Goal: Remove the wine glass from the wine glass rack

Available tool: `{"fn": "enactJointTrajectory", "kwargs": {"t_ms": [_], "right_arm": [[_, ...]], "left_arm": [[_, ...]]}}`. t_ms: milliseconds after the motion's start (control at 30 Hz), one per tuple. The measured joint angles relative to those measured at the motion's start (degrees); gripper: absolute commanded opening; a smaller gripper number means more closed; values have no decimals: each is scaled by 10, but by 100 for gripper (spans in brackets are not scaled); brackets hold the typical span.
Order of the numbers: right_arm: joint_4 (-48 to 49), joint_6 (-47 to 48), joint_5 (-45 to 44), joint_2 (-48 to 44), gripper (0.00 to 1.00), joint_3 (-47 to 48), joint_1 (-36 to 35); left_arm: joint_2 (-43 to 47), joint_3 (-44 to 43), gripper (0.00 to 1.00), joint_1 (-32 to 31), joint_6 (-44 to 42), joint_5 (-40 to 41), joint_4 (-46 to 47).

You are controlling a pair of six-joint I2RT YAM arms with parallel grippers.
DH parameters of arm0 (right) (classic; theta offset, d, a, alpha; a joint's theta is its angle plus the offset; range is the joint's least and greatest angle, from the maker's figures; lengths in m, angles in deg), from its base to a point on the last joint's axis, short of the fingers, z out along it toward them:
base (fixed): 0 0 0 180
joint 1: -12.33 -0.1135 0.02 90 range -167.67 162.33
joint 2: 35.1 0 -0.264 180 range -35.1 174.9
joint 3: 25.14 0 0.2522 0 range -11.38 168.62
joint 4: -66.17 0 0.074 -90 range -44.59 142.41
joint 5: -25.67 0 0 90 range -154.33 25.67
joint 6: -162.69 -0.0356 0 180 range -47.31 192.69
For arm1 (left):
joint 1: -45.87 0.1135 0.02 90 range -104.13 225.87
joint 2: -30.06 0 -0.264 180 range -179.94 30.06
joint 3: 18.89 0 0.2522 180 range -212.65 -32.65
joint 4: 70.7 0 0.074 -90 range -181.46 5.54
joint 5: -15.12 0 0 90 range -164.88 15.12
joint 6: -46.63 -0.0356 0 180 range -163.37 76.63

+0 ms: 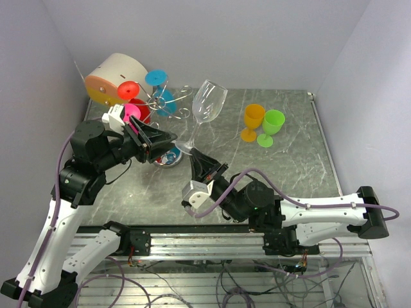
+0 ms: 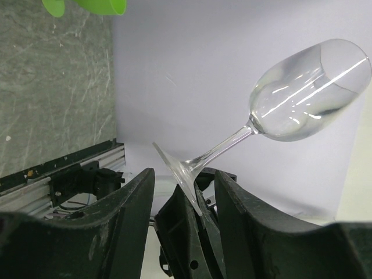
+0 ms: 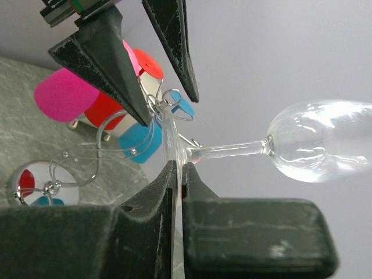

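Observation:
The clear wine glass (image 1: 209,102) is tilted in the air, just right of the wire wine glass rack (image 1: 164,102) with its chrome base (image 1: 166,156). My right gripper (image 1: 194,156) is shut on the glass's foot, its jaws pinching the thin disc (image 3: 173,152); stem and bowl (image 3: 325,142) point away. My left gripper (image 1: 166,137) is open and empty; its fingers (image 2: 125,215) straddle the foot (image 2: 180,171) and the right gripper without touching them. Red, pink and blue plastic cups (image 1: 130,110) hang on the rack's arms.
A big beige drum with an orange face (image 1: 110,76) stands at the back left behind the rack. An orange goblet (image 1: 252,120) and a green goblet (image 1: 271,126) stand on the marble table at the back right. Walls close in on three sides.

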Motion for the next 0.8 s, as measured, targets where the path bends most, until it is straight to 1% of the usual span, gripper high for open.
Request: {"fn": "enactJointTrajectory", "kwargs": {"t_ms": [367, 433, 500, 533, 567, 733, 800], "right_arm": [[50, 25, 5, 37, 0, 0, 0], [56, 29, 7, 44, 0, 0, 0], [62, 32, 9, 52, 0, 0, 0], [65, 33, 9, 54, 0, 0, 0], [72, 36, 9, 54, 0, 0, 1], [71, 50, 0, 55, 0, -6, 0], [71, 49, 0, 50, 6, -14, 0]], "left_arm": [[14, 31, 54, 0, 41, -23, 32], [17, 37, 49, 0, 46, -26, 39], [17, 42, 26, 0, 50, -29, 41], [17, 44, 16, 0, 51, -29, 42], [18, 48, 8, 0, 52, -30, 42], [25, 62, 7, 0, 75, -32, 59], [28, 70, 7, 0, 76, -33, 59]]}}
